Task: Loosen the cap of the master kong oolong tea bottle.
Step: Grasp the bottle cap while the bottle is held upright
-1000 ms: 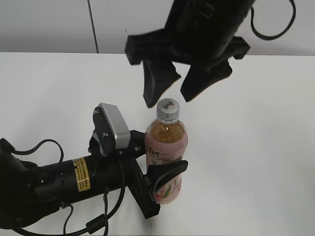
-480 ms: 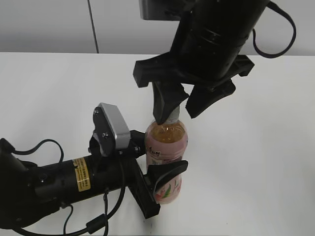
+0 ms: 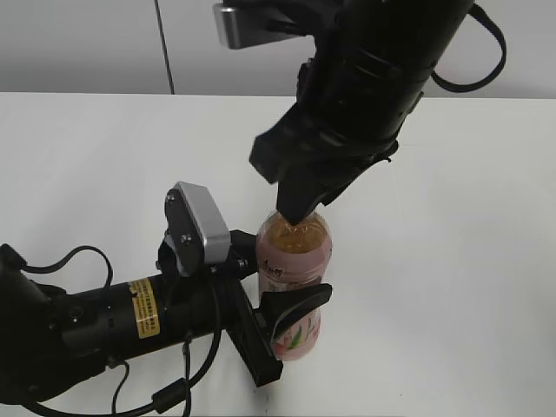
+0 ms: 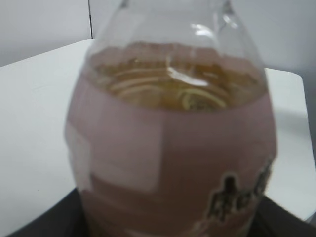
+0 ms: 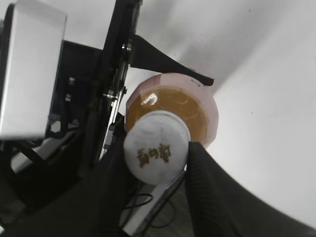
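The master kong oolong tea bottle (image 3: 300, 261) stands upright on the white table, amber tea above a pink label. My left gripper (image 3: 276, 294) is shut on its labelled body from the left. The bottle fills the left wrist view (image 4: 168, 148), with dark jaw edges at the bottom corners. My right gripper (image 3: 301, 214) has come down from above and hides the cap in the exterior view. In the right wrist view the white cap (image 5: 156, 147), with a dark mark on top, sits between my two black fingers (image 5: 207, 177), which press on both its sides.
The white table (image 3: 452, 287) spreads all round the bottle, with a grey wall behind. The left arm lies low across the front left, with its silver camera housing (image 3: 201, 228) and loose black cables (image 3: 165, 395).
My right gripper has come down from above the bottle, turned, and shut its fingers round the cap, which showed a second ago. The left gripper and bottle have not moved.
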{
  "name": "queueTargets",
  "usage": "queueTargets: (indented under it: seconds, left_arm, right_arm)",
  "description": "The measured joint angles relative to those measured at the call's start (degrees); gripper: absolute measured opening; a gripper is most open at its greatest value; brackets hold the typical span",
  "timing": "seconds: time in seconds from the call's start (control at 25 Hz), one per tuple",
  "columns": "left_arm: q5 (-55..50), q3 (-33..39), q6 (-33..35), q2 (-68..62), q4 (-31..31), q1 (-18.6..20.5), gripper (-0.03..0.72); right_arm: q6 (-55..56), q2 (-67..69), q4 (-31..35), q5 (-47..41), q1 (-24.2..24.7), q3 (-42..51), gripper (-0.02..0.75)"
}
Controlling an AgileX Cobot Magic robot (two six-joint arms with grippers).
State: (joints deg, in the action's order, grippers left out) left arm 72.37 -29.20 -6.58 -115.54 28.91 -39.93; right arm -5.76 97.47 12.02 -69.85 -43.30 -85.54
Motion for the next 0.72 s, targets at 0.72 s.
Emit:
queueTargets:
  seconds: [0.72]
  left_arm:
    - [0.0,0.0,0.27,0.0,0.28,0.0,0.385]
  right_arm:
    - [-65.12,-0.14,-1.46,1.19,0.05,-0.05,0.281]
